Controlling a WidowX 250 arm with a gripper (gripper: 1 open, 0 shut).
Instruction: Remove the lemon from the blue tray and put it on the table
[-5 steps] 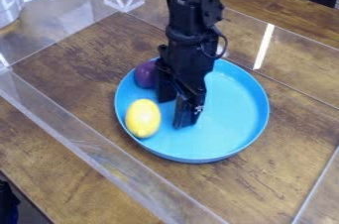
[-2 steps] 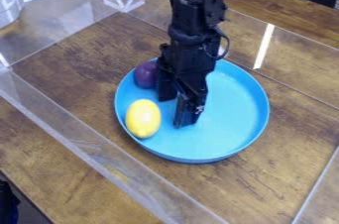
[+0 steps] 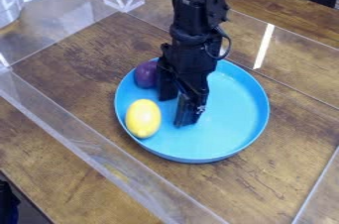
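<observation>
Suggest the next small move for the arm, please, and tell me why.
Probably shift the gripper sideways toward the lemon: its open fingers are over the blue tray, beside the fruit rather than around it.

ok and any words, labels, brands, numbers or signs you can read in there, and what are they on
None: no readable text shows on the lemon, the blue tray, the purple object, the table or the robot arm.
</observation>
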